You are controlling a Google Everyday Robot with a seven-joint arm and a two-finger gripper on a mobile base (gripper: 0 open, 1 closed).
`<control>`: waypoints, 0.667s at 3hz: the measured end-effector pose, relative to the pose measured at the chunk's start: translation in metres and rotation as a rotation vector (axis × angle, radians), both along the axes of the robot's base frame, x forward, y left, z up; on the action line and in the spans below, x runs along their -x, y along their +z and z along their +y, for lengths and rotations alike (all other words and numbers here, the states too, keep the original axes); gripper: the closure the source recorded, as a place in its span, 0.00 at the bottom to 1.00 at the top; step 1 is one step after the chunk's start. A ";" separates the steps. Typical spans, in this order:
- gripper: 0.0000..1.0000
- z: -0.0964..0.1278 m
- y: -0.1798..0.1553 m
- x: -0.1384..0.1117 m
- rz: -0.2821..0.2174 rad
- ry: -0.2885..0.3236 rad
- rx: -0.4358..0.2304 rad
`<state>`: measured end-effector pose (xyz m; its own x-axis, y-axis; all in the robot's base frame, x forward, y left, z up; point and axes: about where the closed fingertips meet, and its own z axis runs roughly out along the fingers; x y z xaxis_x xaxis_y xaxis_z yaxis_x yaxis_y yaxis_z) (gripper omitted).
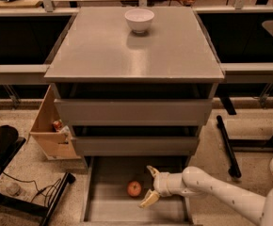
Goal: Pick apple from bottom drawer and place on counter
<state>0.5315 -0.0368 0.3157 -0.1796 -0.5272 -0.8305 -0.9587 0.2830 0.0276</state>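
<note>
While wide beside the apple [134, 188], claw [148, 185] in bottom drawer [112, 207] under grey counter [127, 51].

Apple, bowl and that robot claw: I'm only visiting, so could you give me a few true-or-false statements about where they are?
1. The apple lies in the bottom drawer. True.
2. The gripper is shut on the apple. False: it is open, low in the drawer beside the apple, with one finger on each side of the gap that faces the fruit.
3. The bowl stands on the counter. True.
4. The bottom drawer is pushed shut. False: it is pulled out, with its floor in plain view.
5. The apple sits in the bowl. False: the two are apart, the bowl up on the counter and the apple down in the drawer.
</note>
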 end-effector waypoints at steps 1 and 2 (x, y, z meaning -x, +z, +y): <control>0.00 0.009 -0.056 -0.009 0.024 -0.002 -0.030; 0.00 0.014 -0.092 -0.027 0.032 -0.023 -0.040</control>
<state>0.5586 -0.0228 0.2233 -0.2179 -0.4887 -0.8448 -0.9503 0.3033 0.0696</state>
